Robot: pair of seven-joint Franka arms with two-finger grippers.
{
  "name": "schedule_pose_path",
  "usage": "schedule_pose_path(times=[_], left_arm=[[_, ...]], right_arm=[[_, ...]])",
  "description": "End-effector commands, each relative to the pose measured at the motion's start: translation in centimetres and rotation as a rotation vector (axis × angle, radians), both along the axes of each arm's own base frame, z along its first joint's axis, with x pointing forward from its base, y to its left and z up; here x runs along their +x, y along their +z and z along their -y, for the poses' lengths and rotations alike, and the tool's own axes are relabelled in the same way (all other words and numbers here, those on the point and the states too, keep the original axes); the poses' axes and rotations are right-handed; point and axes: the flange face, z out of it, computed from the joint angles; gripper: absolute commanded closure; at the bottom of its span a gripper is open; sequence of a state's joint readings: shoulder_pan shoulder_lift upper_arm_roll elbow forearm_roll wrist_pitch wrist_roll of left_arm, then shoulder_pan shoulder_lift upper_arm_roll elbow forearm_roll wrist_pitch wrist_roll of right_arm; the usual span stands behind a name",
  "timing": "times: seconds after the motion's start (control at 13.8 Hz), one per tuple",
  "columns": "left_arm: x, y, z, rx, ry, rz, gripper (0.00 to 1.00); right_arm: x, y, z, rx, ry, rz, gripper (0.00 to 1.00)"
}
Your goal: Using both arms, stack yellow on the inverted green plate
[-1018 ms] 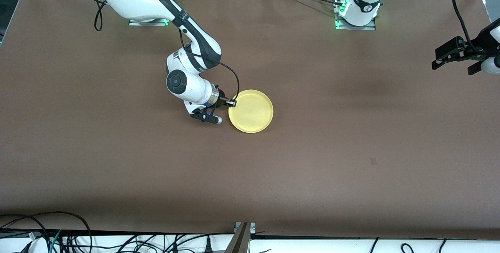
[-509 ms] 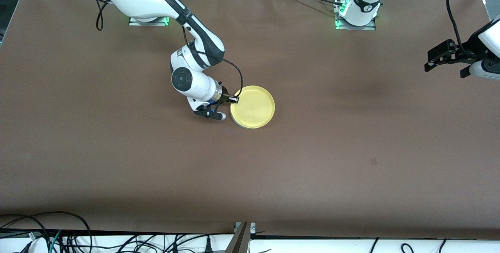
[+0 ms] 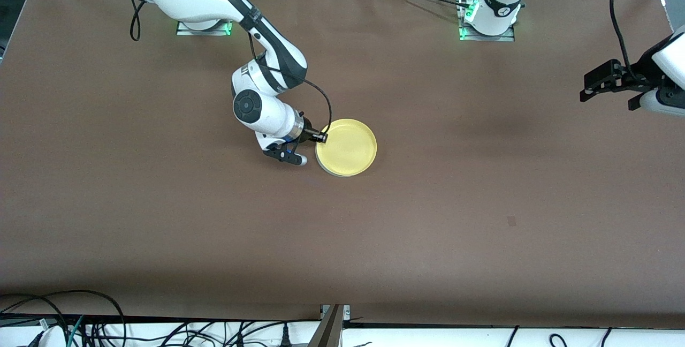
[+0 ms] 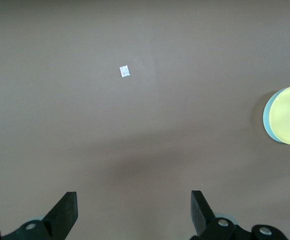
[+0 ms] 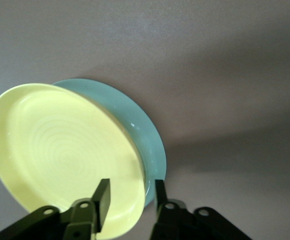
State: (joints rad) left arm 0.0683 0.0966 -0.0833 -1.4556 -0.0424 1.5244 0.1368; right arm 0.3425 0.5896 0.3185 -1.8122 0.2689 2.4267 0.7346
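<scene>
One yellow plate (image 5: 60, 155) rim between right tool (image 5: 130, 196) fingers

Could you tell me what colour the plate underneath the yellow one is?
Pale mint green: the green plate shows best in the right wrist view, under the yellow plate.

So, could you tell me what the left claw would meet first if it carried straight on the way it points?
Probably only the bare brown table: the open left claw points down at it.

yellow plate (image 3: 347, 146) lowered onto green plate (image 5: 135, 125) | right claw (image 3: 319, 137) shifted slightly | left claw (image 3: 607, 83) drifted inward
</scene>
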Motion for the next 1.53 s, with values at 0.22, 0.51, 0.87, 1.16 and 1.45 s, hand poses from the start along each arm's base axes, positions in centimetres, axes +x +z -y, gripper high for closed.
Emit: schedule_pose_path(times=[0.22,0.51,0.87,1.16,1.45], left_arm=[[1.0,0.4,0.3,0.021,-0.026,0.041,0.0],[1.0,0.4,0.3,0.021,-0.026,0.038,0.0],[1.0,0.3,0.3,0.021,-0.026,0.037,0.0],[1.0,0.3,0.3,0.021,-0.026,0.038,0.0],[1.0,0.3,0.3,0.021,-0.026,0.038,0.0]], right_arm=[[3.2,15.7,11.2,-0.27,0.057,0.135,0.0],[6.1,23.4,24.5,-0.317,0.055,0.12,0.0],[5.1,32.4,37.4,-0.292,0.288,0.032,0.0],[1.6,35.4,41.3,-0.298,0.324,0.063,0.0],[1.0,34.5,39.9,-0.322,0.342,0.167,0.0]])
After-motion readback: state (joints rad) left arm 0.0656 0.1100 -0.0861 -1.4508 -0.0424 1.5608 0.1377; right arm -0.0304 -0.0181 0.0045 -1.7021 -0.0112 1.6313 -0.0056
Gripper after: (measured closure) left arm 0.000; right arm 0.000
